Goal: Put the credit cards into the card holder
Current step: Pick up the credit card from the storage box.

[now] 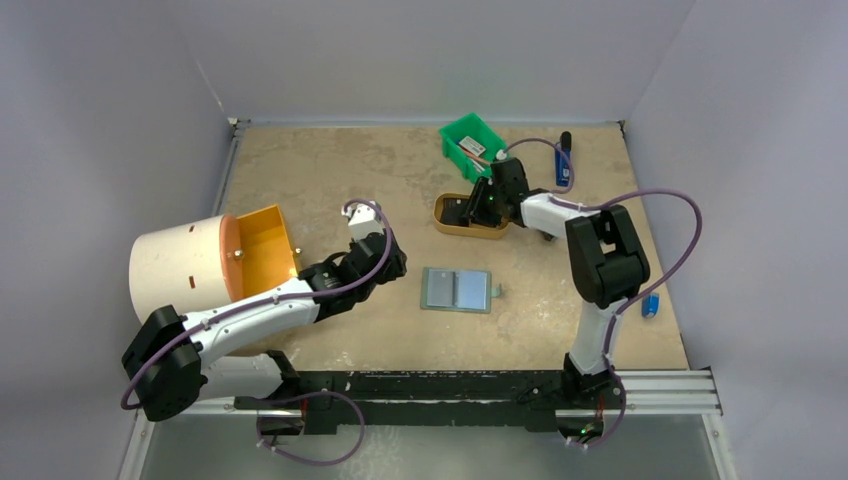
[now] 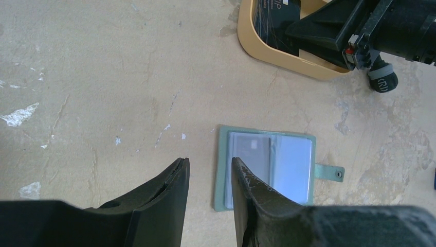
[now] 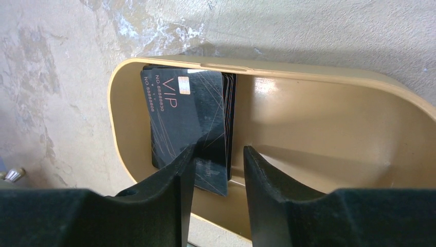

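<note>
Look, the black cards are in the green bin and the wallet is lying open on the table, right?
Not quite. The black cards sit in the tan oval tray, not the green bin, as the right wrist view shows. The wallet does lie open on the table.

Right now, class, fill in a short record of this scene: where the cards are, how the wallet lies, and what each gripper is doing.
credit cards: black, stacked at one end of the tan tray; top one reads VIP
card holder: lying open on the table, pockets up, apart from the tray
black cards in holder: none visible
right gripper: open, over the stack's edge inside the tray
left gripper: open, empty, close to the card holder
</note>
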{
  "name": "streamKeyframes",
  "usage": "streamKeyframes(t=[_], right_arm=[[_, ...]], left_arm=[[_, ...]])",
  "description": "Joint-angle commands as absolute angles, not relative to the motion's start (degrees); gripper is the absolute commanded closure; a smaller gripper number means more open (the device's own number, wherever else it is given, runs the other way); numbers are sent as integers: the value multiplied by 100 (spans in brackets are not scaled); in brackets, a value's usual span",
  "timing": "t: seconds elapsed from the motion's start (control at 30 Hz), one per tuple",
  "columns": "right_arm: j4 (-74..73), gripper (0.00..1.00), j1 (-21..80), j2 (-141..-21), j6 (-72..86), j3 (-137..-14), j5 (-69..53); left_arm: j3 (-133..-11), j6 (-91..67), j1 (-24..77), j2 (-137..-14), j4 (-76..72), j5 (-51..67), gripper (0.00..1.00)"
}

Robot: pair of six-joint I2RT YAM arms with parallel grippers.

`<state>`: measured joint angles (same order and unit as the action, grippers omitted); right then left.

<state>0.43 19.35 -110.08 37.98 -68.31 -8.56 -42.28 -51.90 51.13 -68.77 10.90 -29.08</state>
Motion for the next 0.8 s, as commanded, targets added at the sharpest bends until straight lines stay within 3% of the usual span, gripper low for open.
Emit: streamKeyframes(t=[0.0,0.33,0.77], right_arm=[[141,60,1895,-10692,3805,-6699,-727],[219,69,1885,-10549,3795,-6570,-686],[287,89,1868,-10352,3773,-6431,-607]], left_arm=[[-4305,-5247,5106,-6844,993,-3015,65],[-4299,-5274,5104,-6873,984,-2997,65],[-4306,-5274,5101,-6882,984,-2988,65]])
